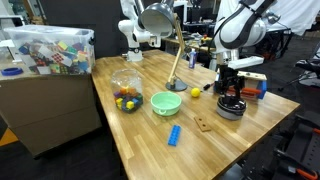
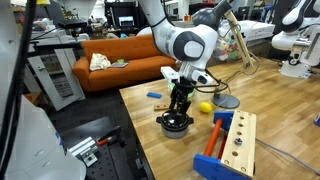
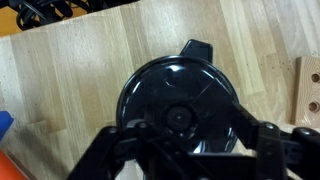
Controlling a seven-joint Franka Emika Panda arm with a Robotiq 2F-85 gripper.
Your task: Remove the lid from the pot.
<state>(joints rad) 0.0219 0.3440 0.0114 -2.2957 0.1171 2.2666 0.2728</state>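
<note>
The pot (image 1: 230,113) is small, round and silver-grey and stands near the table's edge in both exterior views (image 2: 176,127). The flat black lid (image 3: 180,95) sits on it and has a small round knob at its middle. The lid also shows in an exterior view (image 1: 230,104). My gripper (image 3: 196,135) hangs straight over the lid, close above it. Its two fingers are spread wide, one on each side of the knob, and hold nothing. The gripper shows in both exterior views (image 1: 229,90) (image 2: 179,108).
A green bowl (image 1: 166,102), a clear jar of coloured pieces (image 1: 126,92), a yellow ball (image 1: 195,93) and a blue piece (image 1: 174,134) lie on the table. A desk lamp (image 1: 160,20) stands behind. A wooden block with holes (image 2: 238,140) lies beside the pot.
</note>
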